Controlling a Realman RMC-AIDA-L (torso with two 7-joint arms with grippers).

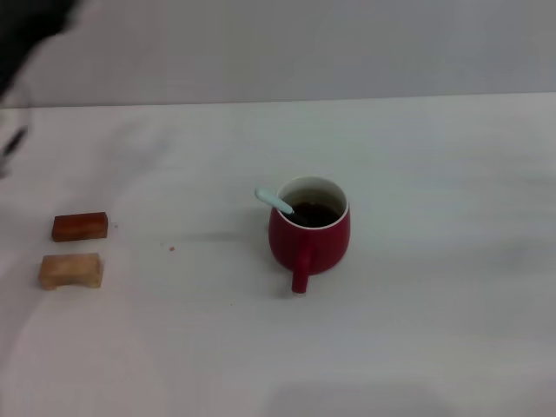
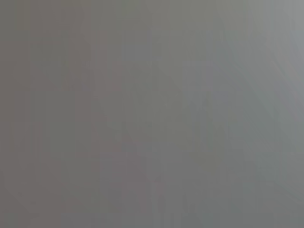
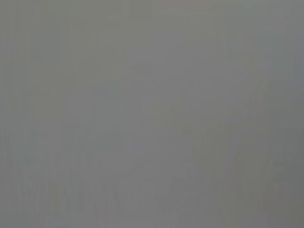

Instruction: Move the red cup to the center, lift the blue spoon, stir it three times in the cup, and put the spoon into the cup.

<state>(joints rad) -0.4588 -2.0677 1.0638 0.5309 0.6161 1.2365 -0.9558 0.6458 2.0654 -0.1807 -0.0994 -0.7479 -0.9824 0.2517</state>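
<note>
The red cup (image 1: 310, 234) stands upright near the middle of the white table in the head view, its handle pointing toward me. The blue spoon (image 1: 274, 201) rests inside the cup, its pale blue handle leaning out over the rim to the left; its bowl is hidden inside. A dark part of my left arm (image 1: 30, 26) shows at the far upper left corner, well away from the cup. Neither gripper shows in any view. Both wrist views show only flat grey.
A reddish-brown wooden block (image 1: 80, 226) and a tan wooden block (image 1: 70, 270) lie side by side at the left of the table (image 1: 434, 330). The table's far edge meets a grey wall.
</note>
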